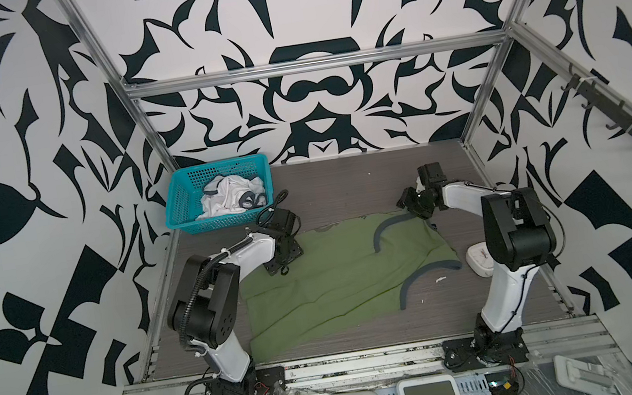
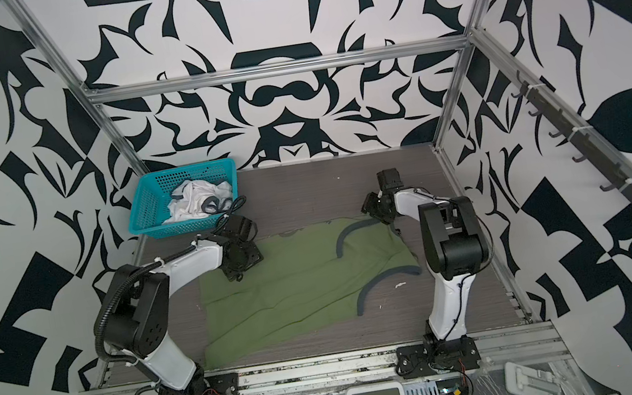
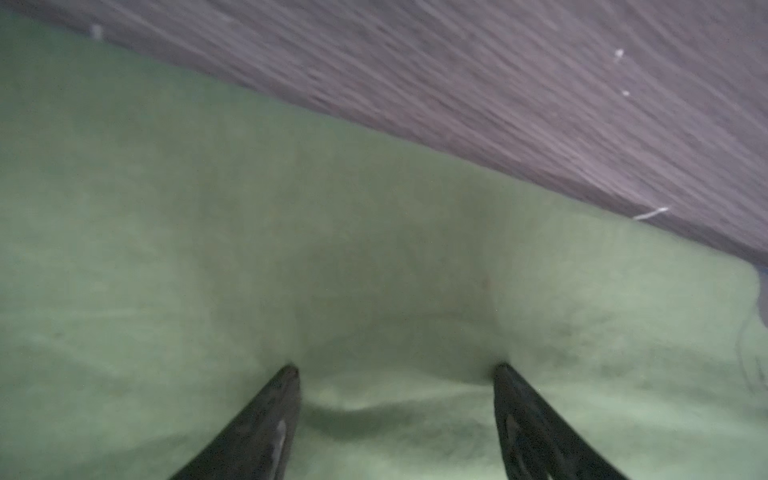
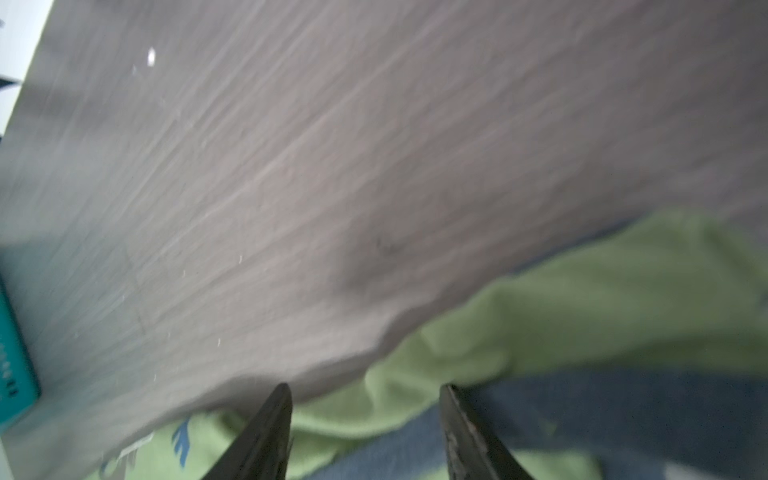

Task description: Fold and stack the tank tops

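the olive green tank top (image 1: 342, 274) lies spread across the table (image 1: 346, 186). the fold likely wants both far corners pinched evenly, for a flat turn-over. the left gripper (image 3: 397, 370) leans down on the far left edge, jaws apart, empty; the right gripper (image 4: 365, 388), bent low at the far right edge, gapes empty too. the white tank top (image 1: 228, 196) sits in the basket (image 1: 181, 209), far left.
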{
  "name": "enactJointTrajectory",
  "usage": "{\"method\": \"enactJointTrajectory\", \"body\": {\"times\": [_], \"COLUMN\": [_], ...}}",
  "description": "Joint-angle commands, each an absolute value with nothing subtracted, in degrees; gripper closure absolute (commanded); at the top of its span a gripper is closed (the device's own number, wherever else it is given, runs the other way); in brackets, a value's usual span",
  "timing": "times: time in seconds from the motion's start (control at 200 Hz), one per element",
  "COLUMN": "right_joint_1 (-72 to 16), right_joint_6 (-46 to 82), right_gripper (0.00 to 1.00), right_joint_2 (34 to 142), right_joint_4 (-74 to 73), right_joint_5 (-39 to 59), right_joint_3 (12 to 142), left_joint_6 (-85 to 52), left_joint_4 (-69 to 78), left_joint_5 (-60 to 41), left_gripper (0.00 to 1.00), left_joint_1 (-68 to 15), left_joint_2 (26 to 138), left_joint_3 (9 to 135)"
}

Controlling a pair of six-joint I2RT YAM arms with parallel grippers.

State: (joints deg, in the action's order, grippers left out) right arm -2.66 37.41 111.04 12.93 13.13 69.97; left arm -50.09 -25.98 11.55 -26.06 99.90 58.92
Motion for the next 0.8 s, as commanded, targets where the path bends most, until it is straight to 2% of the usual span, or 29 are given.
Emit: {"method": "enactJointTrajectory", "body": {"times": [0.0,0.395,0.635,0.795], "right_joint_1": [0.9,8.6,9.8,9.7], "right_joint_6": [37.8,39.4,39.5,38.2], "right_gripper": [0.42,0.43,0.42,0.41], "right_joint_2": [113.5,119.0,121.1,121.4], "right_joint_4": [17.2,18.4,19.9,22.5], "right_joint_5": [11.2,11.7,12.1,11.9], "right_joint_3": [72.3,79.7,84.4,87.8], "left_joint_6": [-50.3,-46.4,-40.3,-38.4], "left_joint_4": [-25.4,-26.4,-30.3,-34.3], "left_joint_5": [10.2,9.9,12.5,12.7], "left_gripper": [0.24,0.24,0.23,0.22], "left_joint_1": [-26.8,-27.9,-25.8,-23.7], "left_joint_2": [104.5,119.1,129.7,132.2], "left_joint_3": [61.5,79.9,96.3,103.6]}}
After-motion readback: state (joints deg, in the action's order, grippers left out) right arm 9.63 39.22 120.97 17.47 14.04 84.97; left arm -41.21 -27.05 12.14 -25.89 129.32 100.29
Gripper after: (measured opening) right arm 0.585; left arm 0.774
